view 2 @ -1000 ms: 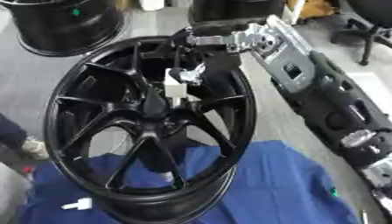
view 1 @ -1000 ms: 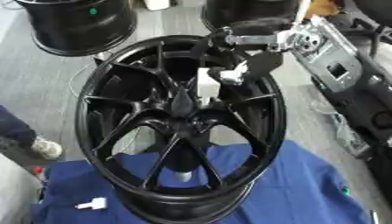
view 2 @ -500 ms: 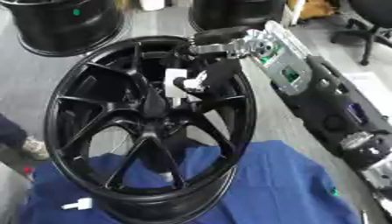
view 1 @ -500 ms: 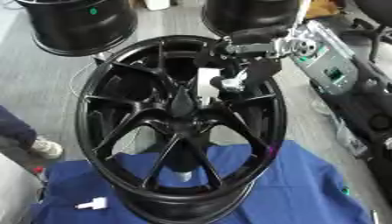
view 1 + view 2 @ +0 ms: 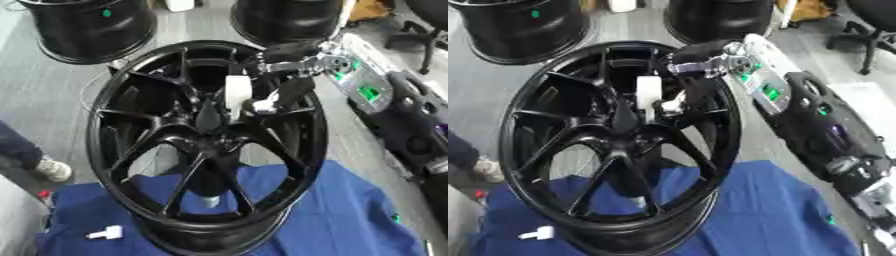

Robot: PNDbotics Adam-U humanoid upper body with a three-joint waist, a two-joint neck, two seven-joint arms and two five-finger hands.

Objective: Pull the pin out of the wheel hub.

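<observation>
A black multi-spoke wheel point(image 5: 131, 150) lies on a blue cloth point(image 5: 350, 215), with its hub point(image 5: 208, 119) at the centre. A white block-headed pin point(image 5: 237, 94) stands upright just above and to the right of the hub. My right hand point(image 5: 289, 90) reaches in from the upper right over the rim, and its dark fingers are curled round the pin's side. Whether the pin's lower end is still in the hub is hidden. My left hand shows in neither view.
Two more black rims point(image 5: 87, 27) point(image 5: 284, 17) stand at the back. A small white part point(image 5: 105, 232) lies on the cloth at the lower left. A person's shoe point(image 5: 52, 170) is at the left edge. My right arm point(image 5: 798, 110) runs along the wheel's right side.
The white pin still shows as an upright block beside the hub, with my right hand still on it. The whole view has stayed still.
</observation>
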